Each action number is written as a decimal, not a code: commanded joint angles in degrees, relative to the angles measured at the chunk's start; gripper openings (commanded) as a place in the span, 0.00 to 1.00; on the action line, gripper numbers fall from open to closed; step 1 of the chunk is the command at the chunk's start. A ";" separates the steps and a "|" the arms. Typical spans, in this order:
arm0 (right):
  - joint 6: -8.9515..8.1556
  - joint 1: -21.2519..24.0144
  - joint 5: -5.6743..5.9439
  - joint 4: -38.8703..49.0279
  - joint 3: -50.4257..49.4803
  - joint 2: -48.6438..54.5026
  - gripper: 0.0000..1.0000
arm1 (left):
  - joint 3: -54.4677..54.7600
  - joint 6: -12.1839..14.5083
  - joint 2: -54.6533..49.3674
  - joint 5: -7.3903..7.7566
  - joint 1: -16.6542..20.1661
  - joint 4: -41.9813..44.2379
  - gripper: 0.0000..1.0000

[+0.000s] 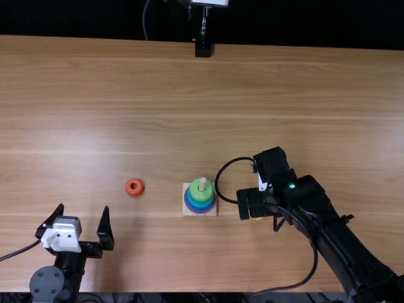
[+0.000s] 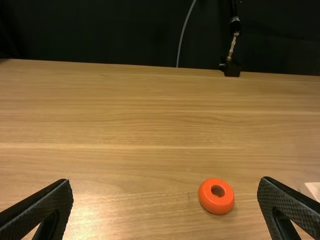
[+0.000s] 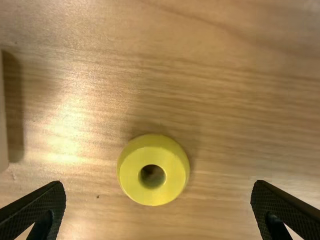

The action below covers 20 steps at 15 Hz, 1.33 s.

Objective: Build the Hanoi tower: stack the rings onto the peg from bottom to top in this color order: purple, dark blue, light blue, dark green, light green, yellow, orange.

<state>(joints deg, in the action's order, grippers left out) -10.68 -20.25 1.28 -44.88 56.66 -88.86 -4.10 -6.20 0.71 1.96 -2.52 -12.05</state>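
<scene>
You are facing one light brown wooden bench (image 1: 303, 95), its grain running crosswise, with pale light glaring on parts of its surface. Beyond its far edge a black backdrop (image 1: 82, 19) is spanning the room, one thin grey cable (image 1: 144, 25) is hanging before it, and one small black stand (image 1: 202, 48) is sitting at that edge. Near the middle, one square pale base (image 1: 187, 211) is carrying one peg (image 1: 202, 183), its tip showing above rings running from purple at the bottom through blues to green on top; you cannot tell the stack's exact count. Two loose rings are lying on the bench: one orange ring (image 2: 216, 205), left of the base, and one yellow ring (image 3: 127, 172), right of it. Your left gripper (image 1: 84, 208) is holding its fingers apart; your right gripper (image 1: 260, 214) is hovering over the yellow ring, fingers spread.
</scene>
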 commanded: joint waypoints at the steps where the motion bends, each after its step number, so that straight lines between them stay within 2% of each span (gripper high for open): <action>1: -2.08 -0.58 -1.17 0.21 1.17 -1.14 1.00 | 3.75 0.40 -0.71 0.89 0.24 -1.55 1.00; 10: -2.82 -0.58 -1.07 3.06 -2.17 -4.57 1.00 | 3.83 0.40 -0.71 0.58 0.24 1.61 1.00; 12: -5.25 -0.58 -1.17 3.06 -2.61 -4.66 1.00 | 3.92 0.40 -0.71 0.58 0.24 1.61 1.00; 13: -5.67 -0.58 -1.28 3.06 -3.23 -4.66 1.00 | 3.92 0.40 -0.71 0.58 0.24 1.61 1.00; 20: -5.78 -0.58 -1.17 4.22 -3.93 -4.74 1.00 | 3.92 0.40 -0.71 0.58 0.24 1.61 1.00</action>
<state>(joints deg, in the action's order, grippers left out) -15.70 -20.25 0.38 -40.73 53.52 -92.79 -3.29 -6.22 0.69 1.93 -2.52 -9.41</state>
